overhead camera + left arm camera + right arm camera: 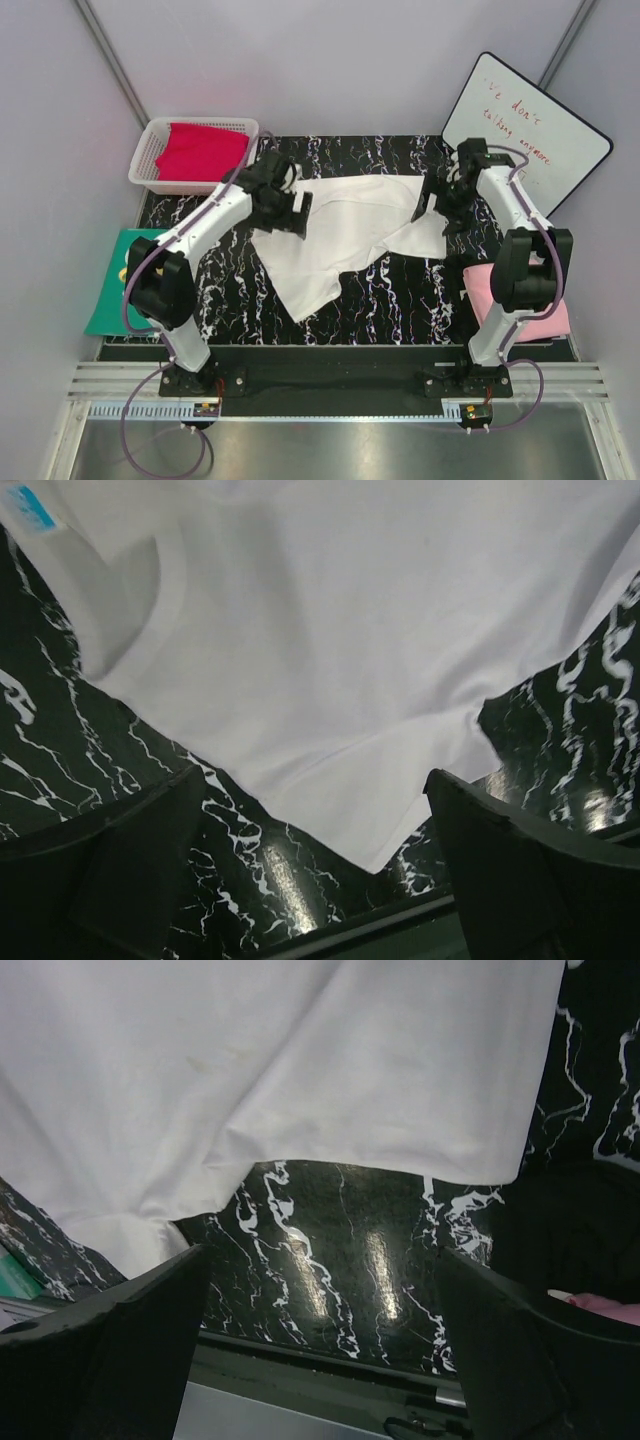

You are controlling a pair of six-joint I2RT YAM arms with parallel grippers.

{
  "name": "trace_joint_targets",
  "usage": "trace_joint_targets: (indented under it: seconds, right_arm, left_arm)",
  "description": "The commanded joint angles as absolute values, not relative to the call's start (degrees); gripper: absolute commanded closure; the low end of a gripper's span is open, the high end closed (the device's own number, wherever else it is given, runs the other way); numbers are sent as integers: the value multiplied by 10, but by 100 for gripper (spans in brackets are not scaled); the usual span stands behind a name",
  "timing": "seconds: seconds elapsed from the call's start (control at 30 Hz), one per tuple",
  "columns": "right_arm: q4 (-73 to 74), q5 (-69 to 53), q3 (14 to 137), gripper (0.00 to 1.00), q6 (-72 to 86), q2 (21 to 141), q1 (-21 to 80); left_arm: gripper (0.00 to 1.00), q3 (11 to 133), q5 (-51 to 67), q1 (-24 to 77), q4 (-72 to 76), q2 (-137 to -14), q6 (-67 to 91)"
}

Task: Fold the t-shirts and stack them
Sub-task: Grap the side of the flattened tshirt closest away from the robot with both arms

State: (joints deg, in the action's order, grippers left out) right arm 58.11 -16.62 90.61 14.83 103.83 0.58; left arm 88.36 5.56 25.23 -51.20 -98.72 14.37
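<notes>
A white t-shirt point(340, 235) lies spread and rumpled on the black marbled table point(400, 300). My left gripper point(285, 210) hovers at its left edge, open and holding nothing. In the left wrist view the white t-shirt point(350, 630) shows its blue neck label point(32, 505), and a corner of cloth points between the wide-apart jaws of the left gripper point(312, 790). My right gripper point(435, 205) stands open at the shirt's right side. In the right wrist view the right gripper point(320, 1260) has only bare table between its fingers, with the shirt's hem point(300, 1060) beyond.
A crimson t-shirt point(205, 150) fills a white basket point(145, 160) at the back left. A pale pink t-shirt point(520, 300) lies folded near the right arm's base. A teal mat point(115, 280) lies at the left edge. A whiteboard point(525, 125) leans at the back right.
</notes>
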Motion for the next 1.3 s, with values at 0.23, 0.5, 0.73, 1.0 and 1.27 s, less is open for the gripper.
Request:
trace_joint_targets:
  seconds: [0.23, 0.5, 0.73, 1.0, 1.27]
  right_arm:
    - [648, -33, 881, 0, 156, 1075, 4]
    - [581, -109, 811, 9, 247, 1064, -46]
    - [527, -105, 790, 17, 250, 1087, -83]
    - [489, -127, 813, 19, 245, 1122, -84]
    - [488, -144, 829, 19, 234, 1136, -85]
  left_arm:
    - [5, 839, 54, 410, -547, -1034, 82]
    - [8, 824, 62, 447, -550, -1044, 68]
    - [9, 802, 52, 464, -547, -1038, 57]
    - [13, 785, 47, 468, -544, -1039, 52]
    - [15, 787, 49, 469, -541, -1073, 49]
